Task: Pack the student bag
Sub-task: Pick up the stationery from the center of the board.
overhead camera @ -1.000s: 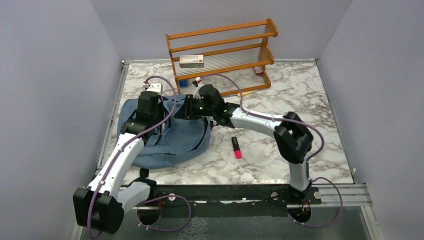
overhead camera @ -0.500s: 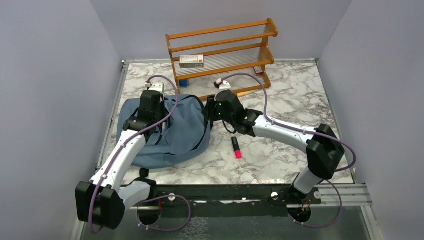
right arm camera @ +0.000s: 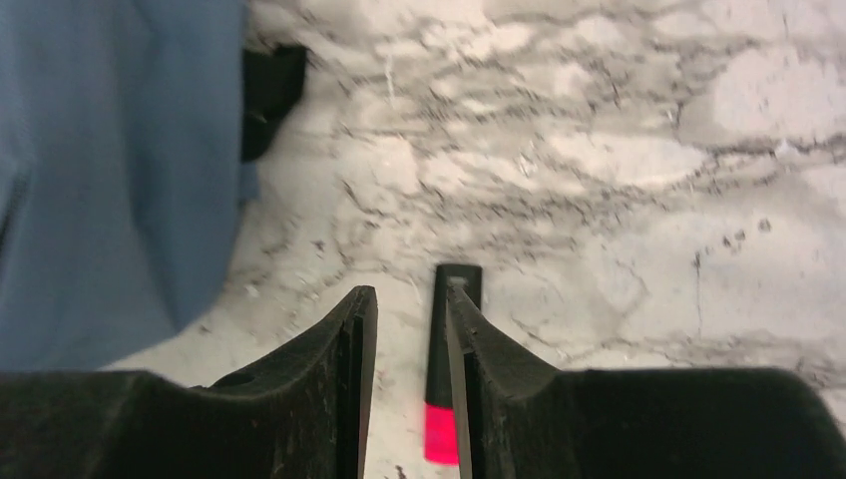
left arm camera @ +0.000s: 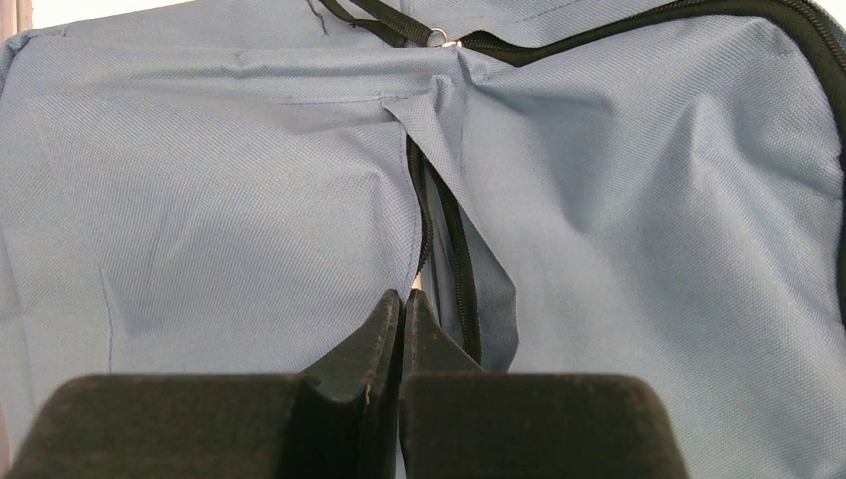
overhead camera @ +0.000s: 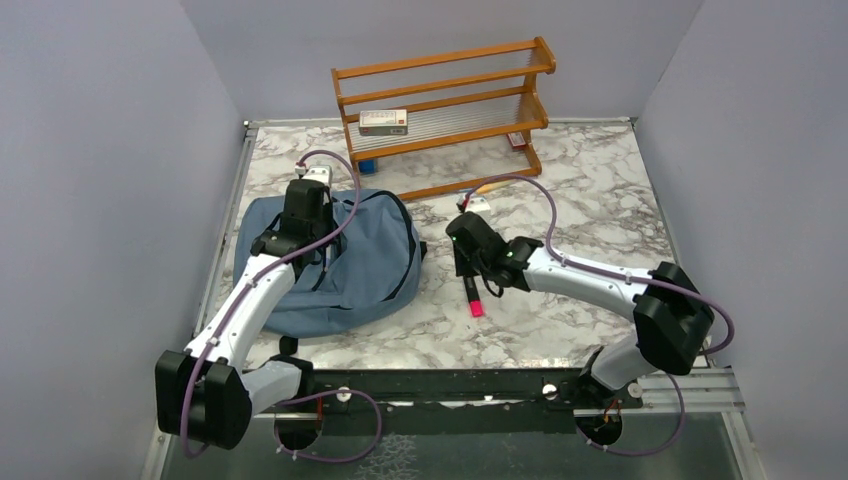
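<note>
The student bag [overhead camera: 365, 270] lies flat by the tabletop's [overhead camera: 590, 190] left edge, zipper parted. The left gripper [left arm camera: 402, 299] sits on it, jaws pressed together at the zipper's lip; fabric pinched or not, can't tell. The right gripper [right arm camera: 409, 296], jaws narrowly apart, hovers mid-tabletop over a pink-and-black highlighter [right arm camera: 440, 434].

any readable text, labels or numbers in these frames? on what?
Nothing reads clearly in any view.
box on the wooden rack: red print on white, too small and blurred to read.
highlighter: pink and black body, no legible marking.
student bag: no label or logo in view.
</note>
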`<state>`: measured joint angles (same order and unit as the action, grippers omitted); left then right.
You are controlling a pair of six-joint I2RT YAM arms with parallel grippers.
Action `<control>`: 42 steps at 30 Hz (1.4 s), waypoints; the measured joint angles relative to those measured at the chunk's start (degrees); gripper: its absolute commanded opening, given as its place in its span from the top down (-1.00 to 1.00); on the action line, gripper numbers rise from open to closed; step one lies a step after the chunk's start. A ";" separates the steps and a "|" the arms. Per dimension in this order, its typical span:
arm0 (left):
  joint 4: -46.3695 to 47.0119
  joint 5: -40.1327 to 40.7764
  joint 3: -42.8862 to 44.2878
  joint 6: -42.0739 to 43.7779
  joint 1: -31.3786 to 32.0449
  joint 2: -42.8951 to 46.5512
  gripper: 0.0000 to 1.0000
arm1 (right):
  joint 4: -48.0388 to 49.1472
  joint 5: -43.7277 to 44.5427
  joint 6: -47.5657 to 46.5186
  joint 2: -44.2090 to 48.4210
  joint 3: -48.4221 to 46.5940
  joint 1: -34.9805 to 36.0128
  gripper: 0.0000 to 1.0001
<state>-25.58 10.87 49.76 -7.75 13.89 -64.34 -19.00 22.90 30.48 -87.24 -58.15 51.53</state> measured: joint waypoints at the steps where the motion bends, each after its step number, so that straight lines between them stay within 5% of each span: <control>1: 0.15 -0.04 0.00 -0.09 0.00 -0.20 1.00 | -1.03 -0.02 0.52 0.33 0.76 0.00 0.24; 9: 0.63 -0.70 0.00 -0.63 0.00 -1.66 1.00 | -6.84 -2.32 4.00 0.02 4.61 0.00 0.06; 24: 0.68 -1.11 0.00 -1.53 -0.02 -1.86 1.00 | -7.69 -6.54 3.32 -6.36 5.07 0.00 0.06; 42: 1.09 -1.68 0.00 -1.75 -0.02 -2.56 1.00 | -5.88 -6.38 2.84 -6.54 5.20 -0.15 0.45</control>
<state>-24.49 9.19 49.76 -9.50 13.87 -66.89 -24.88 16.51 33.32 -93.78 -52.95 51.37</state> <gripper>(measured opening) 0.008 0.351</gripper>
